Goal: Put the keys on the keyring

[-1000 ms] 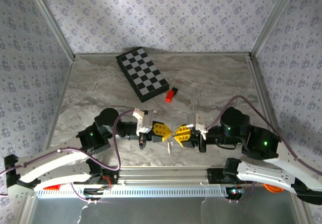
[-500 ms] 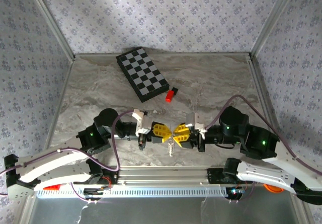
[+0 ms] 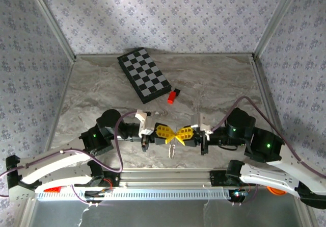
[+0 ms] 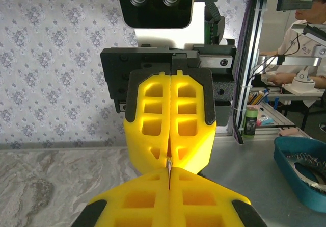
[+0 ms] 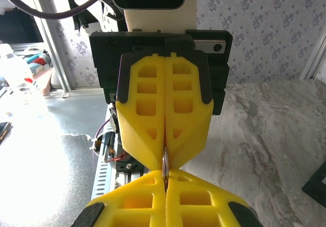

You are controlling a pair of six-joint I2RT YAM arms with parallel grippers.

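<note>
Marbled desk (image 3: 102, 94), near edge: the left pincer (image 3: 173, 133) is clamped tight, tip to tip with its twin. The silvery keyring (image 3: 171, 151) dangles at 6 o'clock from that meeting point (its top nipped in both seams, in the wrist views). The right pincer (image 3: 179, 134) is likewise closed on it.

overhead light: bright, even and diffuse, from above; marble tabletop (image 3: 214, 79) shows no glare
shadows: soft and faint on the tabletop; darker diagonal bands across the wallpaper walls (image 3: 168, 13)
right wrist glare: lower left blown out to white over the grey metal surface (image 5: 76, 109)
left wrist: well exposed, sharp
edges: corner posts (image 3: 51, 20) splay outward in the overhead view, wide-angle distortion
</note>
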